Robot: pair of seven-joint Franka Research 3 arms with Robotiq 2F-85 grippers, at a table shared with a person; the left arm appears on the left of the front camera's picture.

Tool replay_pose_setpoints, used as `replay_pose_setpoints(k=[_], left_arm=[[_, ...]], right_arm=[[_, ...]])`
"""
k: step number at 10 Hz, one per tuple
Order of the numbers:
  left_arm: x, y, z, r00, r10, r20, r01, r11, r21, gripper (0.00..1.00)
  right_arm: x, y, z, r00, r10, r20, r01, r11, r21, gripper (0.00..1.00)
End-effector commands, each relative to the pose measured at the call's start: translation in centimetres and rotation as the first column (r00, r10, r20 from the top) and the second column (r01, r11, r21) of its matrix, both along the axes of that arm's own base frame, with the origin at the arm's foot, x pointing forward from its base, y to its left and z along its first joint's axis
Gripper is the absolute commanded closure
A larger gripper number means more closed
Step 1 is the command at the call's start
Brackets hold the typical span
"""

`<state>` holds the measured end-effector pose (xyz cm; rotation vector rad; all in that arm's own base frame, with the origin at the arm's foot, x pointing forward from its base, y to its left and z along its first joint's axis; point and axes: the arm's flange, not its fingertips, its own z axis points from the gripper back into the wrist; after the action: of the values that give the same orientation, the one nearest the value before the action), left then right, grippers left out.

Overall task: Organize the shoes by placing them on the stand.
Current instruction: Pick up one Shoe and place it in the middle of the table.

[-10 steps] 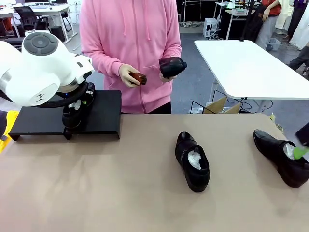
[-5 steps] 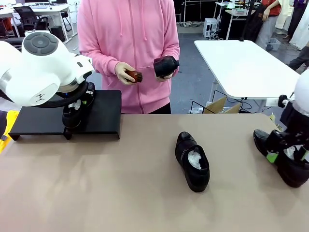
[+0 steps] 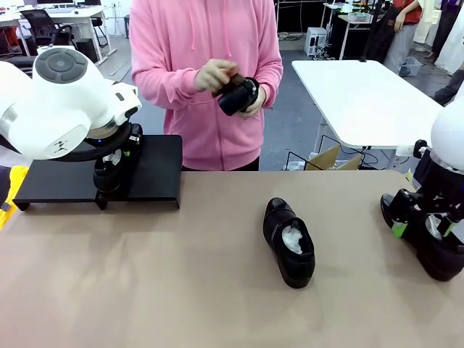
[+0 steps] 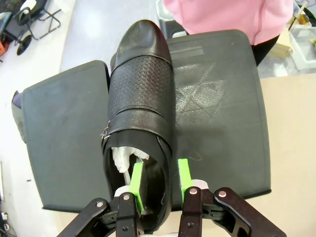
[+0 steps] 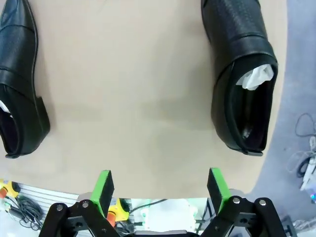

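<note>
Your left gripper (image 4: 159, 174) is part open astride the side wall of the shoe (image 4: 140, 94) on the stand (image 4: 217, 113), and your right gripper (image 5: 160, 190) is wide open and empty with the next shoe (image 5: 242, 74) at its 1 o'clock, and that leather's probably slick but stiff, so pinch its rim.

I can read no writing, brand or number anywhere. The shoe (image 4: 140, 89) with its side wall between my part-open left fingers (image 4: 159, 173) shows stamped grain but no letters, and the stand (image 4: 222, 98) under it is plain. A small dark mark (image 3: 61, 147) on my left arm (image 3: 61, 109) is too small to make out.
</note>
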<state>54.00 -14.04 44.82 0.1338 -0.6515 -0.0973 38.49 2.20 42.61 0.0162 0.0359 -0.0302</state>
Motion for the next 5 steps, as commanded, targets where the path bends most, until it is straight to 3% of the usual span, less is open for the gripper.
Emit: replay_pose_setpoints(k=[1, 3, 5], left_arm=[[0.1, 0.1, 0.1, 1.0, 0.0, 0.014, -0.001, 1.0, 0.009, 0.63], [0.1, 0.1, 0.1, 1.0, 0.0, 0.014, -0.001, 1.0, 0.009, 0.63], [0.1, 0.1, 0.1, 1.0, 0.0, 0.014, -0.001, 1.0, 0.009, 0.63]], right_arm=[[-0.6, 0.1, 0.2, 0.987, 0.038, 0.157, -0.012, 0.986, -0.164, 0.0], [0.9, 0.0, -1.4, 0.968, 0.123, 0.217, -0.068, 0.968, -0.243, 0.0], [2.1, -0.9, -3.0, 0.963, 0.124, 0.239, -0.074, 0.975, -0.207, 0.0]])
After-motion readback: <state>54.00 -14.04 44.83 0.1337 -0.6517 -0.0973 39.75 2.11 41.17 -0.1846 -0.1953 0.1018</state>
